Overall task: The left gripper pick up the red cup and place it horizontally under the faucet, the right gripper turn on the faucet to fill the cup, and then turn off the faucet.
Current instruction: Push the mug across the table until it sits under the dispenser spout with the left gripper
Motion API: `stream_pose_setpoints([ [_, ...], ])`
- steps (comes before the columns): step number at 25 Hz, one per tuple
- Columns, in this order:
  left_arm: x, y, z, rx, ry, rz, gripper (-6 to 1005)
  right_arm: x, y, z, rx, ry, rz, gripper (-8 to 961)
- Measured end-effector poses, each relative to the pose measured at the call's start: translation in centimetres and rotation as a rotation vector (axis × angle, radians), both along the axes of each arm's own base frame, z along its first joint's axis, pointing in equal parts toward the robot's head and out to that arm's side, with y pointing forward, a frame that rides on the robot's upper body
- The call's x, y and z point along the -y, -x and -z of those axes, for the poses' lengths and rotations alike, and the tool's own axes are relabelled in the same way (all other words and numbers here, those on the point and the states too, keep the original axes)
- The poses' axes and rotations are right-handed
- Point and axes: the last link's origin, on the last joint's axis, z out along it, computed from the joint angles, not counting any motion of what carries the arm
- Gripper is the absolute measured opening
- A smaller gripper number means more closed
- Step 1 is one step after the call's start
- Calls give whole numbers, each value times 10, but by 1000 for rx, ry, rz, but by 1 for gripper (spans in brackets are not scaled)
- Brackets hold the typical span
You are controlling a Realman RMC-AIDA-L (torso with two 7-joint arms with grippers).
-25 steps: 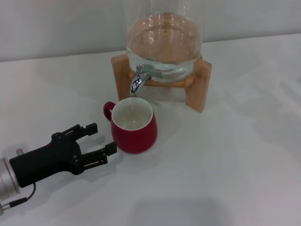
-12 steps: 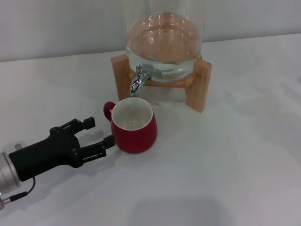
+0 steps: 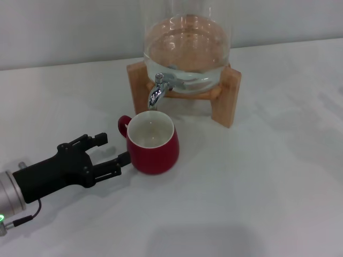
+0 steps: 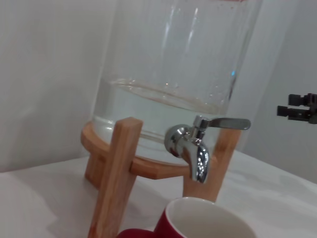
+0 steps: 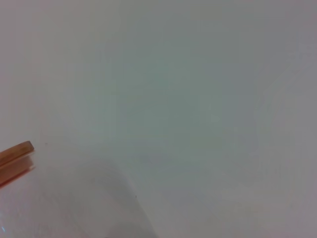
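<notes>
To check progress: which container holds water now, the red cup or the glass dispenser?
The glass dispenser: water stands in its lower part. The red cup by the faucet is empty inside; the open left gripper is beside it.

The glass dispenser (image 3: 187, 37) is cut off above, and the red cup (image 4: 208, 223) below.

Red cup (image 3: 153, 147), perhaps white inside.
</notes>
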Motion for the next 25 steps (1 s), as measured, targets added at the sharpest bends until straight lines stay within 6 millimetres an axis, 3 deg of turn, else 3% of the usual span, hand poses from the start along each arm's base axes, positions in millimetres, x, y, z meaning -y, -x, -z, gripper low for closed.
stream_pose_setpoints([
  [25,-15,-3,-2,-26,-43,-17,883,3,0,3,-5,5,-1,766],
])
